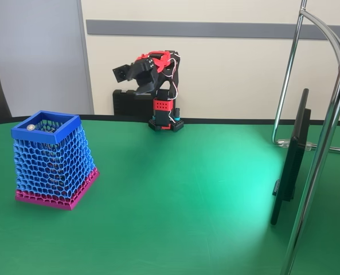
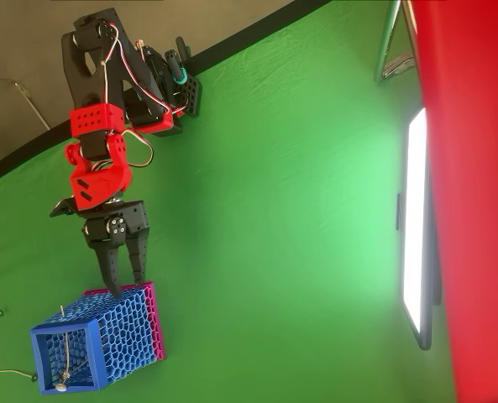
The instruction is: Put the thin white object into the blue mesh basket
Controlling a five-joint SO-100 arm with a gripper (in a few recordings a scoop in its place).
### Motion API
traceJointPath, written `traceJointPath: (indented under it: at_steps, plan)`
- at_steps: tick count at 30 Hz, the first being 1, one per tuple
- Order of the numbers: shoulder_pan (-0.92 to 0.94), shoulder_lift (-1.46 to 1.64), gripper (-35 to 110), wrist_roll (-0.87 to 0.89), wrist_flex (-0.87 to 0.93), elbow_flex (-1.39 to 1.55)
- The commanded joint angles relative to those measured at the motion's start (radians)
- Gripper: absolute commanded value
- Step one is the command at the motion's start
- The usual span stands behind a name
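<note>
Green felt table (image 1: 187, 189), fixed view: blue mesh basket (image 1: 52, 160) at left, thin white object (image 1: 31, 127) propped on its rim, arm folded far behind, overhead view: gripper (image 2: 124, 273) fingers slightly apart, empty, behind basket (image 2: 97, 340), white strand (image 2: 61, 353) inside.

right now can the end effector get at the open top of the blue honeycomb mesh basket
Probably yes. The end effector, jaws parted, hangs behind the blue honeycomb mesh basket, with nothing between them. A thin white strand already seems to lean inside the rim.
</note>
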Motion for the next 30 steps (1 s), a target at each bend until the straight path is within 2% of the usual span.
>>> traceJointPath:
  at_steps: [1,13,23,30]
  plan:
    - [-0.044,0.094,21,-0.067,-0.018,0.057]
    - [-0.161,0.434,19,-0.198,0.020,0.403]
    - [-0.175,0.676,19,-0.268,0.060,0.670]
    - [-0.173,0.762,19,-0.281,0.115,0.742]
